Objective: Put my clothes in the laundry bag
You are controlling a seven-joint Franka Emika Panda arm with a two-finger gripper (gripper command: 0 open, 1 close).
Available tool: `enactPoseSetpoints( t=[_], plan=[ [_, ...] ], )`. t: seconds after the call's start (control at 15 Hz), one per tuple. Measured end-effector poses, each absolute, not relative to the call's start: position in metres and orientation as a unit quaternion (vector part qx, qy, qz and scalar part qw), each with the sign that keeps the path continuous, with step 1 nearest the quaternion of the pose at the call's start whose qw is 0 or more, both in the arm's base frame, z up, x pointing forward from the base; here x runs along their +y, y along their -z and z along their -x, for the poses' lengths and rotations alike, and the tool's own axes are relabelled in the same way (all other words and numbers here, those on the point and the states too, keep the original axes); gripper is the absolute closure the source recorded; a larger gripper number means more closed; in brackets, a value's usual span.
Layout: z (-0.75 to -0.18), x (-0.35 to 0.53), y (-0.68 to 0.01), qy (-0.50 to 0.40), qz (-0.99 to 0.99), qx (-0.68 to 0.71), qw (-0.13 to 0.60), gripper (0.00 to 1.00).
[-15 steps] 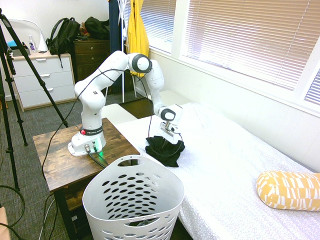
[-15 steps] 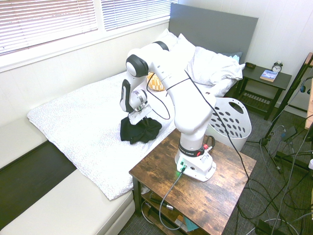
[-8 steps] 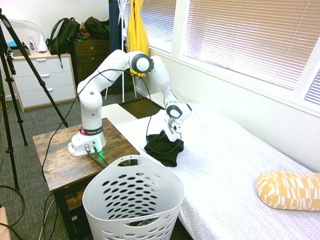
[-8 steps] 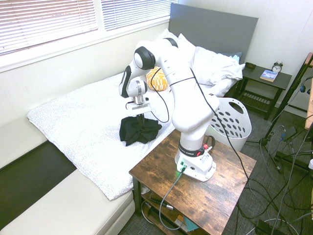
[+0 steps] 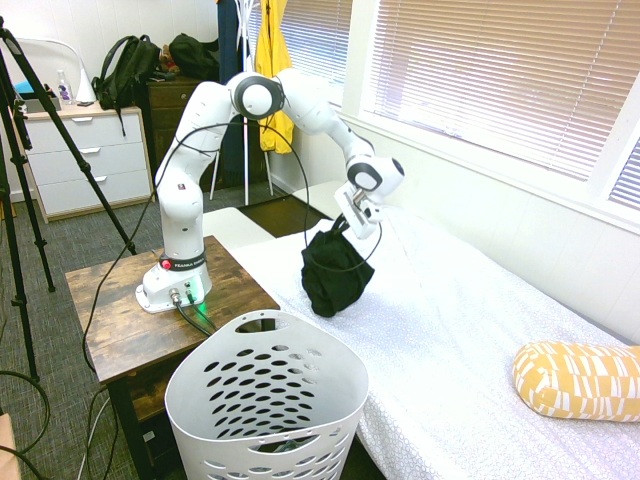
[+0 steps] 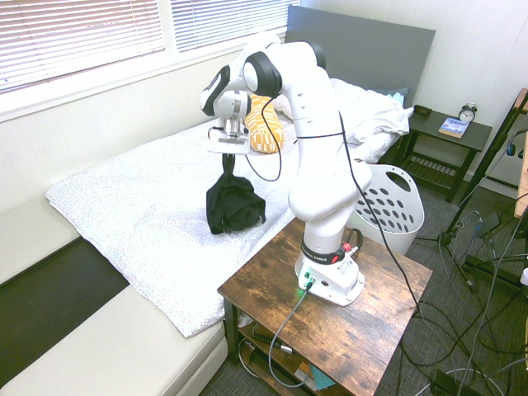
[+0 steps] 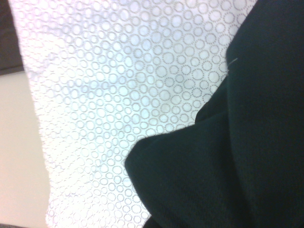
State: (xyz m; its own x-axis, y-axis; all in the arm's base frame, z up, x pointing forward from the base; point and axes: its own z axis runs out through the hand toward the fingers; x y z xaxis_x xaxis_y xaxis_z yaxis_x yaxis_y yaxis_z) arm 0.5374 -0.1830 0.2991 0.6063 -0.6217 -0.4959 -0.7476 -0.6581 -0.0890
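The black garment (image 5: 333, 272) hangs bunched from my gripper (image 5: 347, 222), which is shut on its top, above the white bed cover (image 5: 470, 330). From the other side the black garment (image 6: 233, 205) dangles below the gripper (image 6: 227, 153), its lower end close to or brushing the bed. Dark cloth (image 7: 228, 156) fills half of the wrist view over the ring-patterned cover. The white laundry basket (image 5: 266, 400) with oval holes stands on the floor at the bed's near edge, below and left of the garment. In the second exterior view the laundry basket (image 6: 388, 208) sits behind the arm's base.
A wooden side table (image 5: 120, 310) bears the arm beside the bed. A yellow patterned pillow (image 5: 578, 380) lies on the bed to the right. A yellow garment (image 5: 274, 60) hangs by the window. White pillows (image 6: 363, 111) and a nightstand (image 6: 450, 136) are at the headboard.
The gripper has risen and swung toward the window side, lifting the black garment from a heap on the bed into a hanging bundle.
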Motion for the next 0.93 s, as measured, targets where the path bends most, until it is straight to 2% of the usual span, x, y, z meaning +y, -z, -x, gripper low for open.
enactPoseSetpoints(
  t=[0.27, 0.6, 0.8, 0.93],
  plan=[
    [-0.506, -0.217, -0.428, -0.172, 0.899, 0.382, 0.127, 1.00],
    [-0.421, -0.287, -0.561, -0.146, 0.902, 0.395, 0.097, 1.00],
    [-0.342, -0.355, -0.593, -0.161, 0.921, 0.351, 0.044, 1.00],
    [-0.286, -0.400, -0.598, -0.161, 0.933, 0.320, 0.044, 1.00]
  ],
)
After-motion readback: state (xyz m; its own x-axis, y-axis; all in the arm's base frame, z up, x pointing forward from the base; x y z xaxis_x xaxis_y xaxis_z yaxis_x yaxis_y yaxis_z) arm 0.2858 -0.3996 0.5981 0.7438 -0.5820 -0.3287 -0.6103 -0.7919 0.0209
